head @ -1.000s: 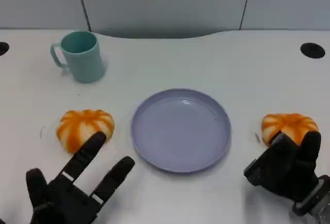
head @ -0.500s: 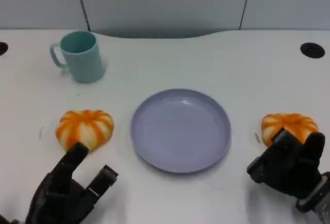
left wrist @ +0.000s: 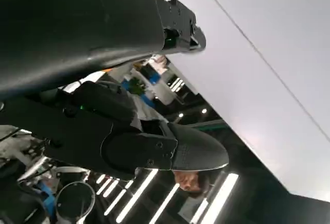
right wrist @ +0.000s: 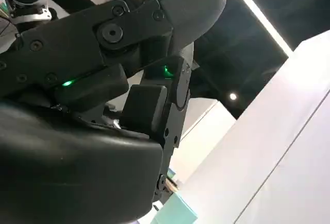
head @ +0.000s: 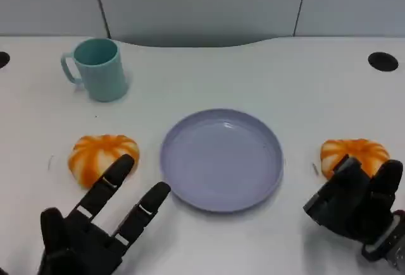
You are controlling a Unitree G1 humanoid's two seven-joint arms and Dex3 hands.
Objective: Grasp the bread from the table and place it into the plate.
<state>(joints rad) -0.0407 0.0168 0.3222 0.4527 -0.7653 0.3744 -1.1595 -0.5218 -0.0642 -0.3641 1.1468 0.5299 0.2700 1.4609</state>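
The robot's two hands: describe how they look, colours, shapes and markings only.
The left hand is black, with long jointed fingers bearing small pale bands. The right hand is black and blocky, with a silver wrist piece at the frame's corner. The right wrist view shows its rounded black shell, round screw caps and small green lights.

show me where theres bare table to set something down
Bare table runs wide behind the plate, from the mug across to the far right. It is tighter in front: each bun, left and right, has a hand, left and right, near it.
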